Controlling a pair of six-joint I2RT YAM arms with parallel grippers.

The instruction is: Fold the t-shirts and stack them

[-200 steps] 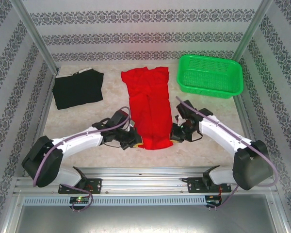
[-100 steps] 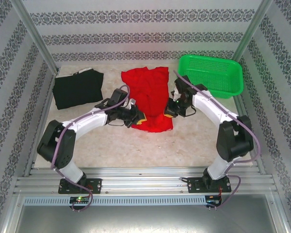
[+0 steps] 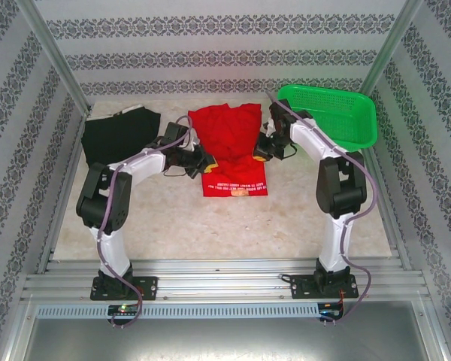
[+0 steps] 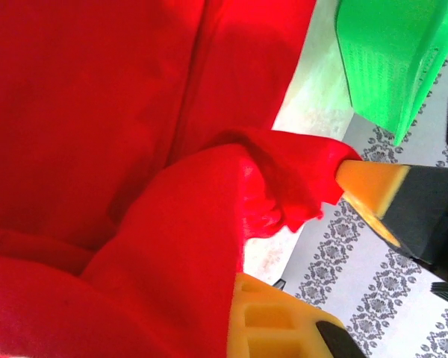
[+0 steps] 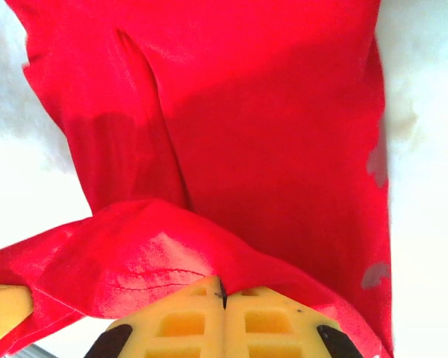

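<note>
1. Pinching the red t-shirt (image 3: 231,143) from both sides: left gripper (image 3: 204,164) is clamped on its left edge, right gripper (image 5: 222,289) is pressed together on its right edge.
2. Red t-shirt sits toward the far middle of the surface (image 3: 233,233), between the black t-shirt (image 3: 120,139) and the green basket (image 3: 338,139).
3. Its near part is doubled over. The flap runs up from the near fold line to both grippers, and small lettering and a brown patch show on its face.
4. Black t-shirt lies folded flat at far left, apart from the red one.
5. Green basket is at far right, just beside the right arm's forearm.
</note>
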